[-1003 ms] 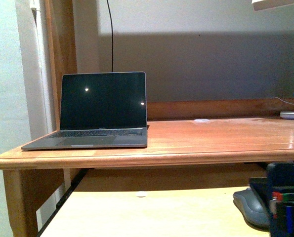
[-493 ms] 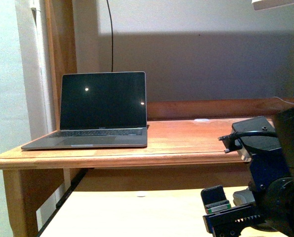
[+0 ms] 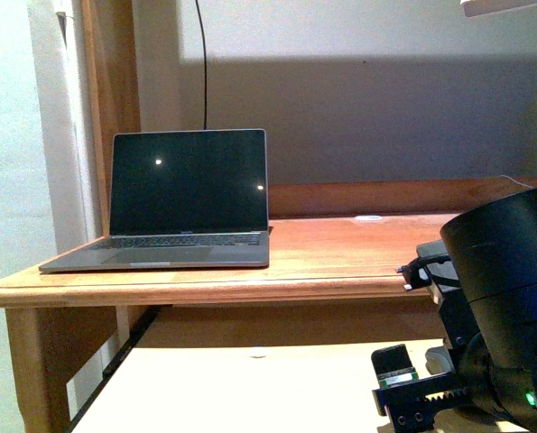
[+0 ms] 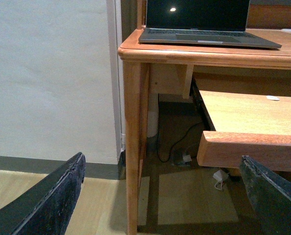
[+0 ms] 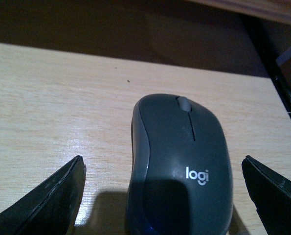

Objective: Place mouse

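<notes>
Mouse (image 5: 182,166), dark grey with a "logi" mark on its back, is lying flat on the pale pull-out shelf (image 5: 52,107) under the desk, its scroll wheel pointing away from the right wrist camera. Right gripper (image 5: 162,161) is hanging over it with its two dark fingers (image 5: 62,196) spread wide, one on each side of the mouse and neither touching it, so it is holding nothing. In the front view the right arm (image 3: 507,298) is filling the lower right corner, low over the shelf's right end. Left gripper (image 4: 161,157) is hanging well apart from all this, out past the desk's left leg (image 4: 133,147), with its fingers also spread wide and gripping nothing. On the wooden desk top (image 3: 358,262) above, an open laptop (image 3: 189,203) with a dark screen is sitting at the left end.
</notes>
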